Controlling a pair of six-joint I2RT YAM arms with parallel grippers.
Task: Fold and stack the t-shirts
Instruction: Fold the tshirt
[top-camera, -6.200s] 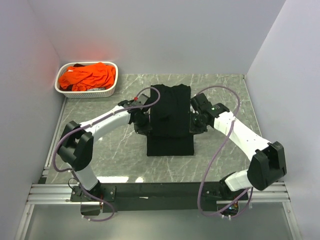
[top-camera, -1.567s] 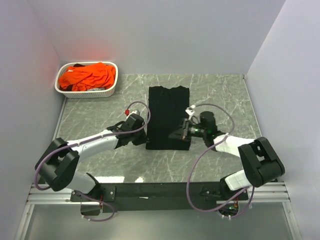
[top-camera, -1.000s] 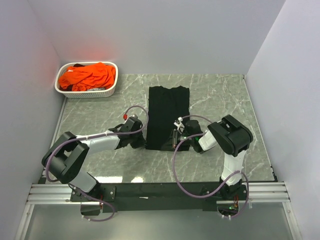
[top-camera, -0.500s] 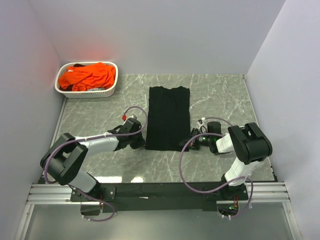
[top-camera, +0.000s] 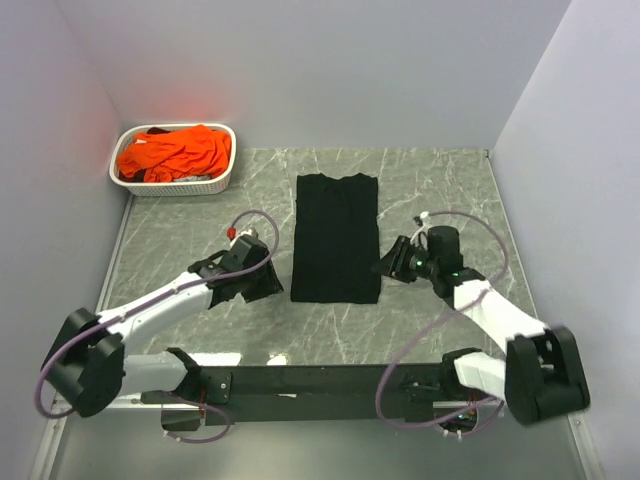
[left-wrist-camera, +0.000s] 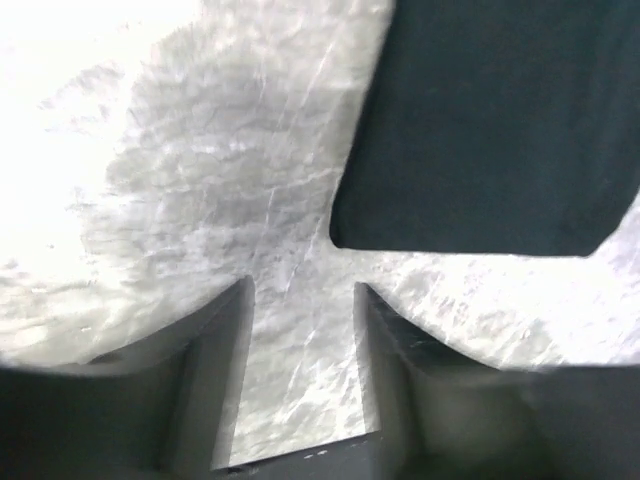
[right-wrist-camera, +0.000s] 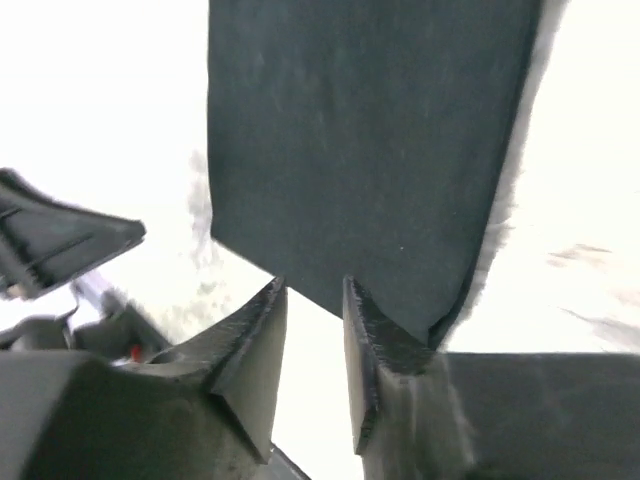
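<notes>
A black t-shirt (top-camera: 336, 238) lies flat on the marble table as a long narrow folded strip, collar end at the back. Its near left corner (left-wrist-camera: 345, 240) shows in the left wrist view, and its near edge (right-wrist-camera: 360, 150) fills the right wrist view. My left gripper (top-camera: 270, 282) sits just left of the strip's near end, open, with only bare marble between its fingers (left-wrist-camera: 225, 350). My right gripper (top-camera: 386, 266) is just right of the strip's near right edge, open and holding nothing (right-wrist-camera: 314, 290). Orange t-shirts (top-camera: 176, 152) are heaped in the basket.
A white latticed basket (top-camera: 216, 183) stands at the back left corner against the wall. White walls close in the table on the left, back and right. The black base rail (top-camera: 320, 382) runs along the near edge.
Both grippers have opened and let go of the black t-shirt's near end. The left arm has drawn back to the left and the right arm has swung out to the right.
</notes>
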